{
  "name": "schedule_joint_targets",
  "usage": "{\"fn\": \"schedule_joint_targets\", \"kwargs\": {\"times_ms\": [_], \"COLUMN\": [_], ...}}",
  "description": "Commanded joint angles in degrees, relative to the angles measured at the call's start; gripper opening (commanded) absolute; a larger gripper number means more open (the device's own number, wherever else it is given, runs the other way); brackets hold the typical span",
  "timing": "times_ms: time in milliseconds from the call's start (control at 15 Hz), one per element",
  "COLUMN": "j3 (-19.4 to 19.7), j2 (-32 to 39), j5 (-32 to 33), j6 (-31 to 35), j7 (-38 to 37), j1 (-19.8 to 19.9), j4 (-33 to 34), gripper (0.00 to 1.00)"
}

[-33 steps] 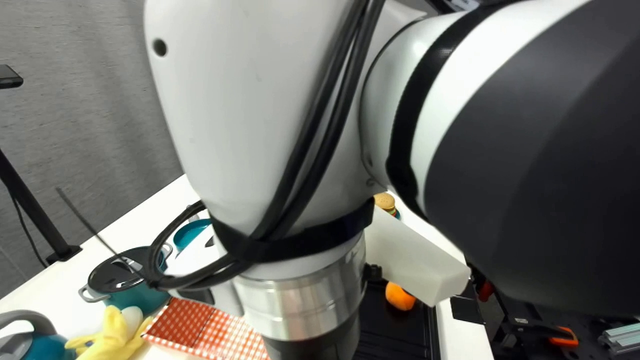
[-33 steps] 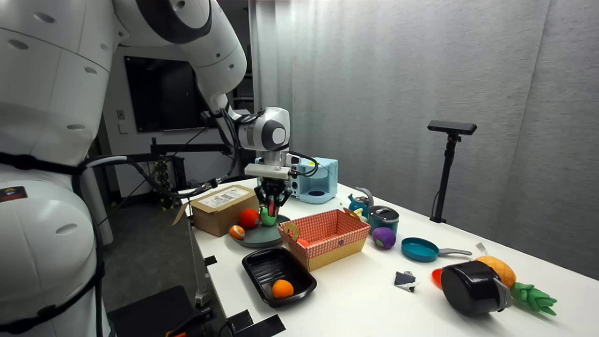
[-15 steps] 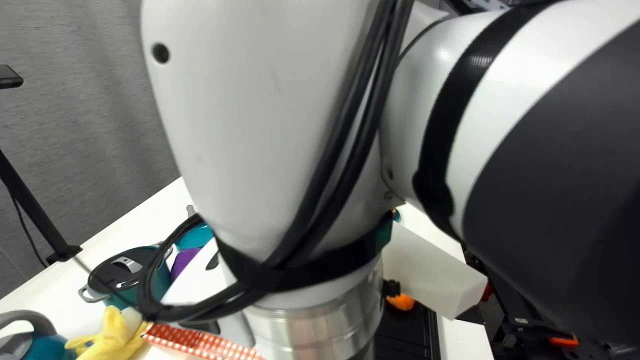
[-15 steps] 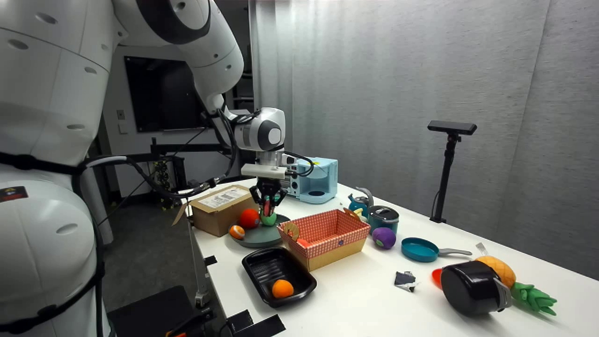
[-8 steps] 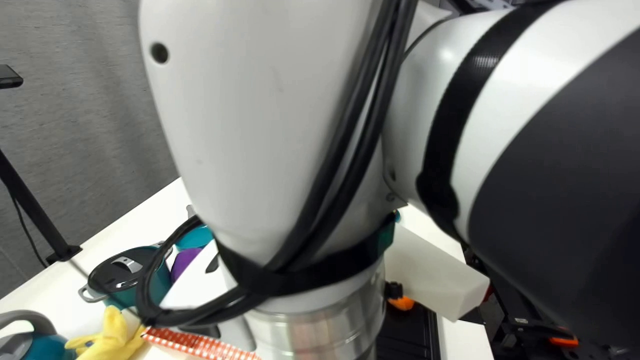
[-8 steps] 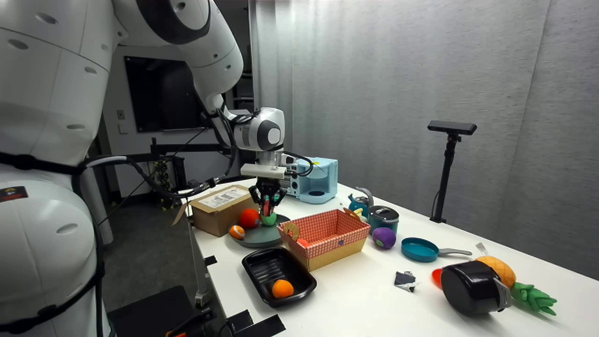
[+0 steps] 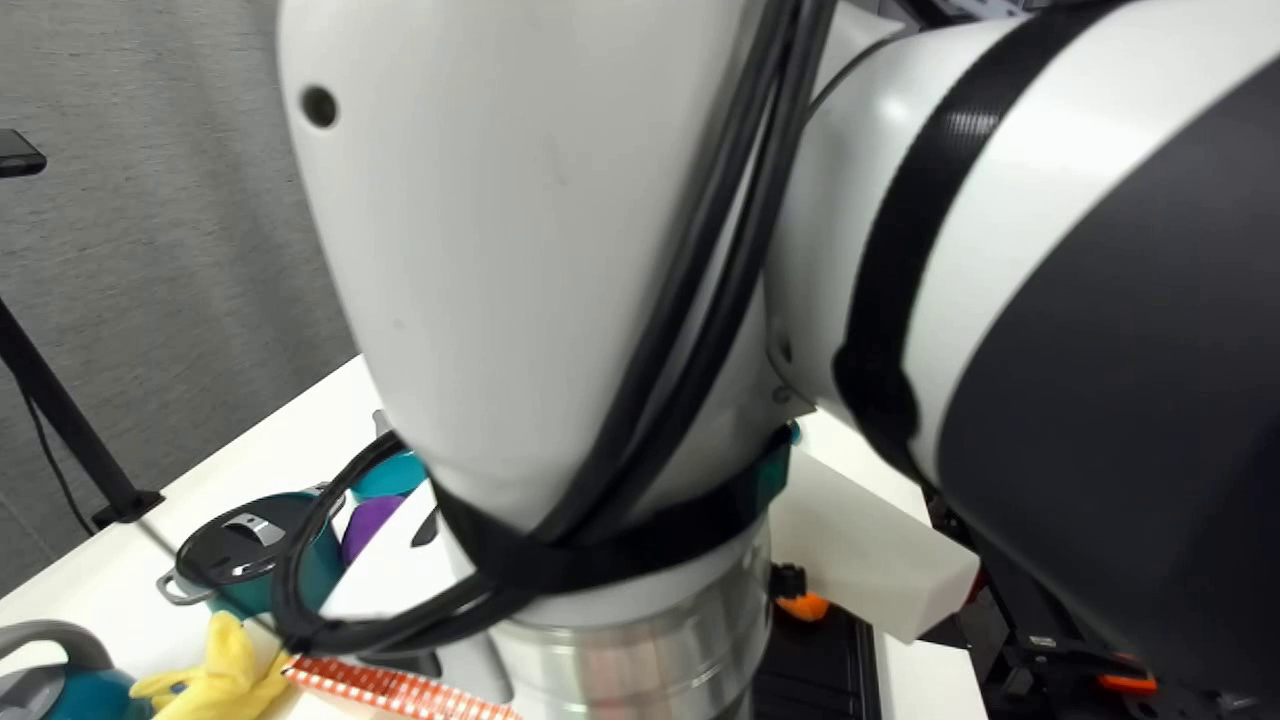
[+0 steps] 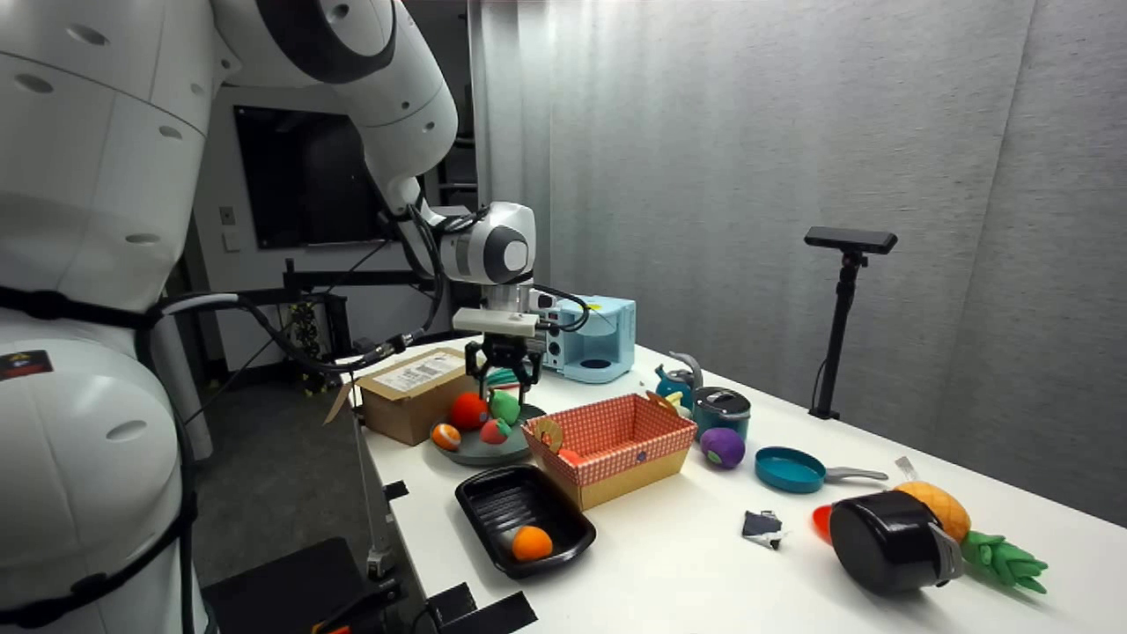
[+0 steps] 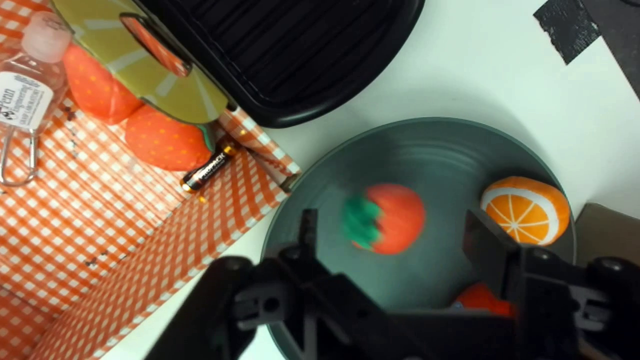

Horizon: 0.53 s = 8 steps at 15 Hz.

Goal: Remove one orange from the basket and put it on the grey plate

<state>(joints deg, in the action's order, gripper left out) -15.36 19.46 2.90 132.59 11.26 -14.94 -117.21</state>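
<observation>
My gripper (image 9: 392,227) stands open above the grey plate (image 9: 430,147), nothing between its fingers. Below the gap is a red strawberry with green leaves (image 9: 395,220), blurred in the wrist view; in an exterior view the strawberry (image 8: 494,431) is low over the plate, and I cannot tell whether it lies still. An orange (image 9: 525,210) with a sliced face sits on the plate's edge, beside one finger. A red-orange ball and a green fruit (image 8: 505,406) are also there. The checked basket (image 9: 220,220) adjoins the plate, holding two dotted red-orange fruits (image 9: 167,142), a bottle and a battery.
A black tray (image 8: 515,493) with another orange (image 8: 532,543) lies in front of the basket and plate. The cardboard box (image 8: 418,383) stands close behind the plate. Past the basket are a teal pot (image 8: 722,414), a purple vegetable (image 8: 723,447) and a pan (image 8: 790,469).
Half a second ago my gripper was shut on the strawberry; its fingers have since spread and the strawberry has dropped toward the plate. The arm has stayed nearly still over the last second.
</observation>
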Motion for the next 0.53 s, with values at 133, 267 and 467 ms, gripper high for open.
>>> {"fn": "schedule_joint_targets", "kwargs": {"times_ms": [133, 267, 467], "j3": [-0.1, -0.1, -0.4], "j2": [-1.4, -1.4, -1.5], "j5": [0.7, 0.7, 0.1], "j6": [-1.5, -1.5, -2.1], "j7": [0.8, 0.7, 1.2], "j1": [-0.1, -0.1, 0.1], "j4": [-0.6, -0.5, -0.4], "gripper": [1.0, 1.0, 1.0]}}
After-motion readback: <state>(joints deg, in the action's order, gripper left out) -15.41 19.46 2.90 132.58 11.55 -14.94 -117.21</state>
